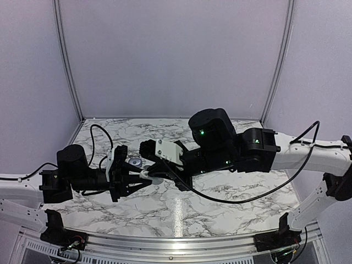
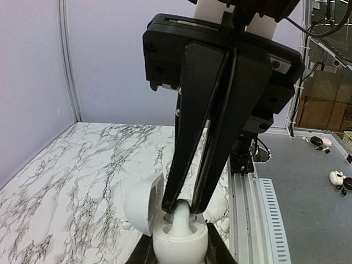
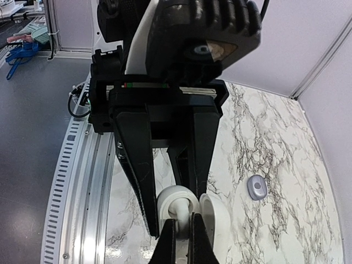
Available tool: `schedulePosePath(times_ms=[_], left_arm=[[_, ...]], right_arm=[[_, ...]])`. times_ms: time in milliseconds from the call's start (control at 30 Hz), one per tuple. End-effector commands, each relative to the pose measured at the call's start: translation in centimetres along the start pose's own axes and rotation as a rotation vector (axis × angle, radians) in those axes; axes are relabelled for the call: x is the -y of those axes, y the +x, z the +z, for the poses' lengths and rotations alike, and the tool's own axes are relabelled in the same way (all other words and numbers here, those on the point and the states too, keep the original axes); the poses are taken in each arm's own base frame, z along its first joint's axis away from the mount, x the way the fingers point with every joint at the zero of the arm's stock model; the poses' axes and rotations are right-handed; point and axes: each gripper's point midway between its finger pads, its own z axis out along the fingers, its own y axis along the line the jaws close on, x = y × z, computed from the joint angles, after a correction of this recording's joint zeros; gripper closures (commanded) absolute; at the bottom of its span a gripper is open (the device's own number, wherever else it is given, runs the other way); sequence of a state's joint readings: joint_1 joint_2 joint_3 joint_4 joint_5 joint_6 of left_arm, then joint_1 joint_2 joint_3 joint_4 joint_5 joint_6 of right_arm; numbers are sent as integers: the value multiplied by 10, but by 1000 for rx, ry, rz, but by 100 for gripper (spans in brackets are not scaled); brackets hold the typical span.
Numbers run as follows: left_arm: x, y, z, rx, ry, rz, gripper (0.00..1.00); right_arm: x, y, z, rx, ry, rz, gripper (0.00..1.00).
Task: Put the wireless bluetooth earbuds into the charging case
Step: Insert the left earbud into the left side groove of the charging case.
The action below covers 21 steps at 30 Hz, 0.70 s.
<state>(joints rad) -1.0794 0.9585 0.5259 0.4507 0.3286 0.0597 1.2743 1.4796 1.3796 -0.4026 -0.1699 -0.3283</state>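
White earbud, clenched in my right gripper, sits partly in the charging case my left gripper clamps; next: seat, release.

The charging case ran off the left wrist view's bottom edge, the top of the earbud hidden within the right gripper, a grey oval too small to identify.

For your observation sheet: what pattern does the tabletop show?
The tabletop is white marble with dark veining; clearest in the left wrist view.

Robotics lab cell: marble-print table, plain enclosure walls, aluminium rail.
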Motion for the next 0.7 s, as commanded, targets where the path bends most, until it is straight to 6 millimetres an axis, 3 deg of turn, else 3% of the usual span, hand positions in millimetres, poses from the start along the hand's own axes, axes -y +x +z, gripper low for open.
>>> schedulePosePath(times_ms=[0, 533, 667], left_arm=[[-3, -25, -8, 85, -27, 30, 100], [-9, -35, -14, 129, -71, 40, 100], [-10, -36, -15, 134, -78, 42, 100]], right_arm=[[-3, 5, 5, -18, -8, 35, 100], [1, 7, 2, 105, 33, 170, 100], [-8, 9, 10, 93, -25, 163, 100]])
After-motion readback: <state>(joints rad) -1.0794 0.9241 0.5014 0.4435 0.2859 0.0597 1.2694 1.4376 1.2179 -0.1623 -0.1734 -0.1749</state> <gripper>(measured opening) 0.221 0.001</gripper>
